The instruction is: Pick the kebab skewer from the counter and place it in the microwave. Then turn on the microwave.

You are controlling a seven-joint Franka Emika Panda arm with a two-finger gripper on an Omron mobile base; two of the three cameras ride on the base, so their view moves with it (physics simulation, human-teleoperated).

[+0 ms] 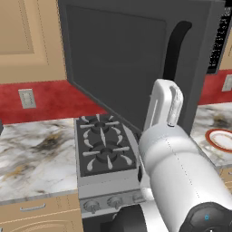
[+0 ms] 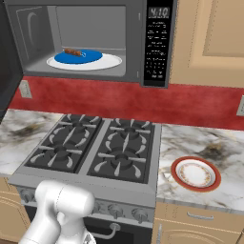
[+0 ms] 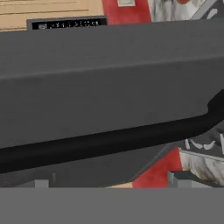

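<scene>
While the microwave door stands open, conditions are as follows.

Microwave (image 2: pixel 157 43): mounted above the stove, cavity exposed, keypad panel on its right side.
Door (image 1: pixel 118 59): swung out to the left over the stove; its curved black handle (image 3: pixel 109 142) runs across the hand view, close in front of the gripper.
Skewer (image 2: pixel 73 52): inside the microwave, lying on a blue plate (image 2: pixel 78 57) that rests on the white turntable (image 2: pixel 109 62).
Gripper (image 3: pixel 109 183): jaws spread wide, nothing between them; the two finger tips sit just below the door handle, contact cannot be told.
Arm (image 1: pixel 181 172): raised at the front left of the stove, reaching toward the door's outer face.
Stove (image 2: pixel 95 147): grey, four burners, nothing on them, knobs along the front edge.
Tabletop (image 2: pixel 209 143): marble slab either side of the stove.
Red-rimmed plate (image 2: pixel 196 174): on the tabletop right of the stove, near the front edge.
Wall (image 2: pixel 119 100): red backsplash with outlet plates.
</scene>
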